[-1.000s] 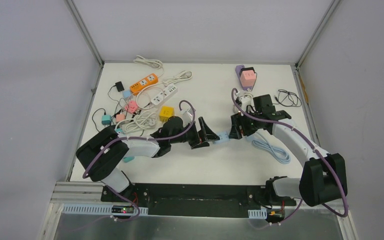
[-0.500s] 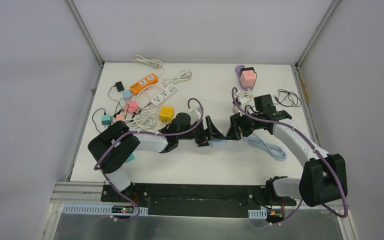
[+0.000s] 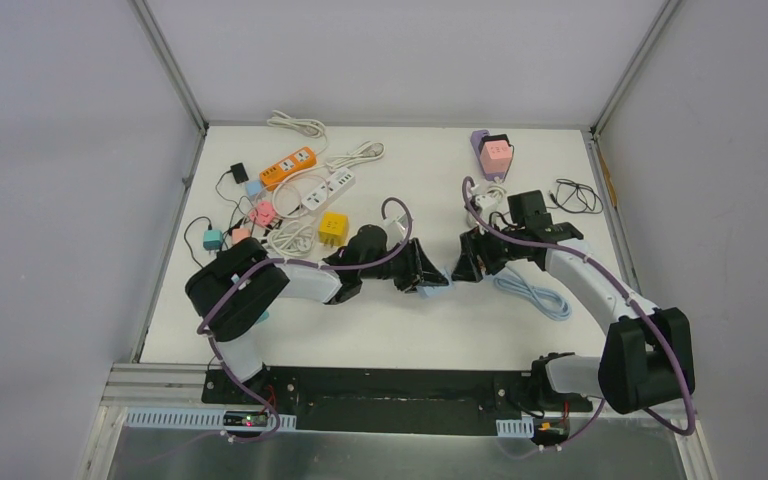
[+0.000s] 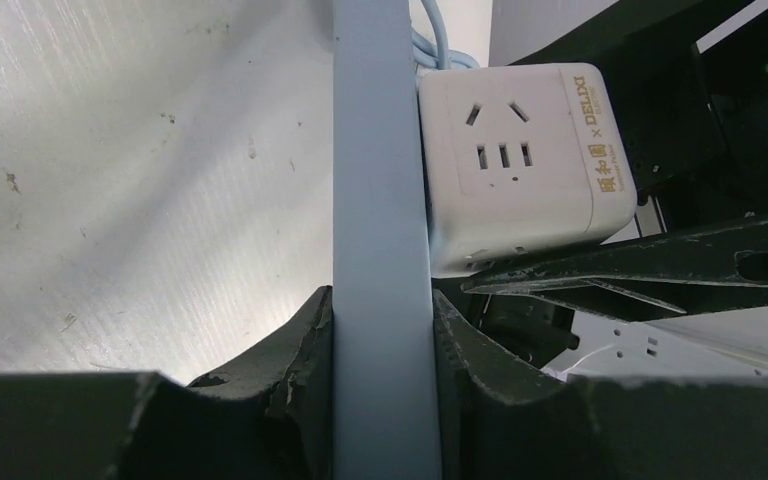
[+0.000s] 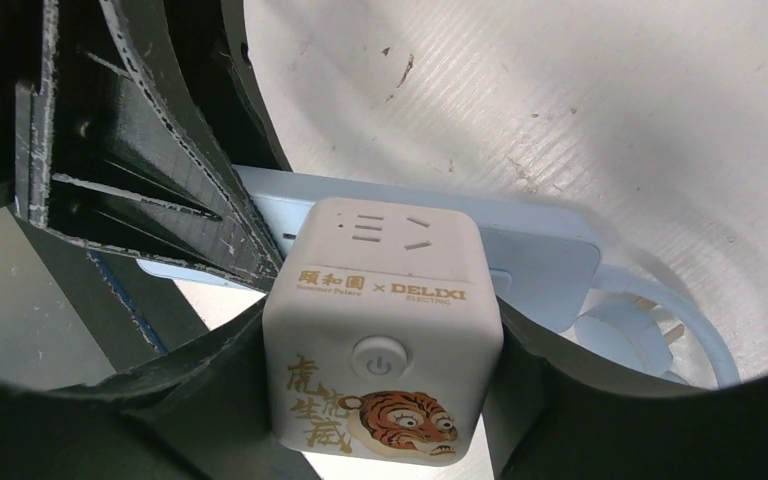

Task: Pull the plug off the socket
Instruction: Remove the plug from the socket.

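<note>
The cube (image 5: 383, 300) is a white, round-cornered block with a tiger drawing and a power button on one face and outlets on another. It is still plugged into the strip (image 4: 380, 180) and sits squeezed between the right claw's (image 3: 465, 262) fingers. The strip is a long pale blue bar, pinched across its width by the left claw (image 3: 422, 273), with the cube just beyond the fingertips.
</note>
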`<state>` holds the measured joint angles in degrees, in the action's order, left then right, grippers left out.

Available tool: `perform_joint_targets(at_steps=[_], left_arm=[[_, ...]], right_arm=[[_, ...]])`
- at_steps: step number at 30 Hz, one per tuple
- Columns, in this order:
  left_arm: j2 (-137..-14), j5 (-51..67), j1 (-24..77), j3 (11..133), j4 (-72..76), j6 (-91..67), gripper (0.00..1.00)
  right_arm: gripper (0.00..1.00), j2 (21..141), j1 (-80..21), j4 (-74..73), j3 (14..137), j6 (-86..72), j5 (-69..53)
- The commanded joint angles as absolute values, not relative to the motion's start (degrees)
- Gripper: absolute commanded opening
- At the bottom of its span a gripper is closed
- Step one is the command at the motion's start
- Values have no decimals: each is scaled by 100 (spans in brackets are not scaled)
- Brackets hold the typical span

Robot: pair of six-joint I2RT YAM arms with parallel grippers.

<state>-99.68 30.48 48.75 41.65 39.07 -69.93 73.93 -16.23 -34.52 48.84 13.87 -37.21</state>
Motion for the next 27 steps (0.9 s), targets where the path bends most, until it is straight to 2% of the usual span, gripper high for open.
perform_joint_targets(at_steps=[1,4,7,13,15,22,27], left_arm=[[-9959,3081,4922,4316,4209,-6999,0],[-9728,2805,4933,4390,3522,-6770,0],[-9446,2524,5026,4807,2203,-6126,0],[-9388,2113,5183,5686,109,-5095,0],[-9319,2118,5170,5595,241,-5231,0],[-9245,2657,4696,4321,3167,-7149,0],[-9216,2719,4720,4654,2526,-6778,0]], right_arm=[[0,7216,-1643,-3240,4993,1365,-3634],[0,7252,-1686,-3269,5096,1179,-3433],[0,7453,-1852,-3420,5371,1022,-3084],[0,8315,-1997,-4297,6555,939,-2744],[0,8331,-1995,-4147,6496,840,-2704],[0,7657,-1613,-3284,5327,717,-3272],[0,7252,-1442,-3007,4955,717,-3272]])
